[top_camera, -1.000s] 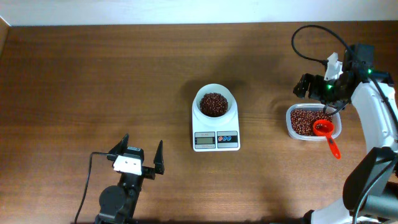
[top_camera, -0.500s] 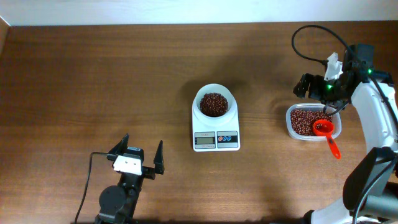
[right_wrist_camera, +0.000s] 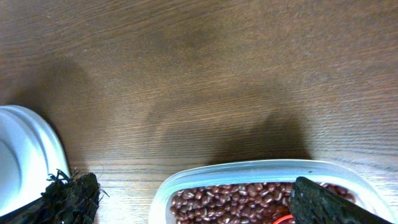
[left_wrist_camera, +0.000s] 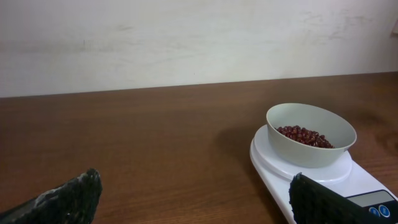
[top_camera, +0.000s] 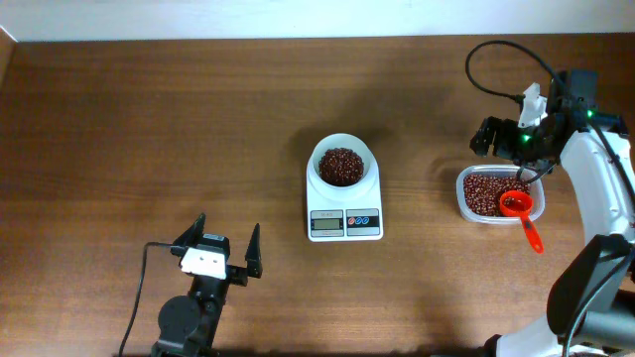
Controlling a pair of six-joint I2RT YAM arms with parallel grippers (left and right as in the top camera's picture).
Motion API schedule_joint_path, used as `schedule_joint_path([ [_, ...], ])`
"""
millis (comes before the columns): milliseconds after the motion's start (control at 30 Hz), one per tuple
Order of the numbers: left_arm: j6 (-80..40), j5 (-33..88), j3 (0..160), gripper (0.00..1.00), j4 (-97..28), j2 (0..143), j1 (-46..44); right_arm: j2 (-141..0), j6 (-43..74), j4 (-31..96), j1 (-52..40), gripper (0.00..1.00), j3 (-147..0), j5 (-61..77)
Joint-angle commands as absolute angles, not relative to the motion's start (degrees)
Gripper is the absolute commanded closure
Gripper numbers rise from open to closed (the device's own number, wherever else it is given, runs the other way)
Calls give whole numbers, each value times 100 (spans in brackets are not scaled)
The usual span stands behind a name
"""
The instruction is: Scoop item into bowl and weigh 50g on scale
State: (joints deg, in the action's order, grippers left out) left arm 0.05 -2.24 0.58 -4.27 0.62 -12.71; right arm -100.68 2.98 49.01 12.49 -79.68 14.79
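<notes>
A small white bowl (top_camera: 342, 159) with a heap of dark red-brown beans (top_camera: 341, 166) stands on the white scale (top_camera: 344, 212) at the table's middle. It also shows in the left wrist view (left_wrist_camera: 311, 134) on the scale (left_wrist_camera: 273, 165). More beans (top_camera: 482, 193) fill a clear plastic container (top_camera: 466, 204) at the right, with a red scoop (top_camera: 519, 207) resting in it. My right gripper (top_camera: 500, 136) is open and empty just above the container's far edge (right_wrist_camera: 249, 171). My left gripper (top_camera: 226, 248) is open and empty near the front, left of the scale.
The red scoop's handle sticks out over the container's near right corner. A black cable loops above the right arm. The pale wall runs along the table's far edge (top_camera: 298, 40).
</notes>
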Motion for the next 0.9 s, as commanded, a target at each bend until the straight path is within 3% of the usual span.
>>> schedule_joint_path([
  [0,95,-281,51,1,-462,34,-1247,-9325,-191,4849,1234,1,-7959,1341],
  [167,93,-281,51,1,-462,34,-1247,-7223,-1175,4200,1236,1,-7314,1267],
  [267,93,-279,51,1,-462,34,-1247,-5162,-1157,3026,1238,1,-4648,1387],
  [433,93,-281,51,1,-462,34,-1247,-3970,-1155,1221,1238,1,-2248,2064],
  [600,93,-281,51,1,-462,34,-1247,-3127,-1157,-231,1063,1,-810,2185],
  [867,93,-281,51,1,-462,34,-1247,-1431,-1157,-34,128,1,-32,871],
])
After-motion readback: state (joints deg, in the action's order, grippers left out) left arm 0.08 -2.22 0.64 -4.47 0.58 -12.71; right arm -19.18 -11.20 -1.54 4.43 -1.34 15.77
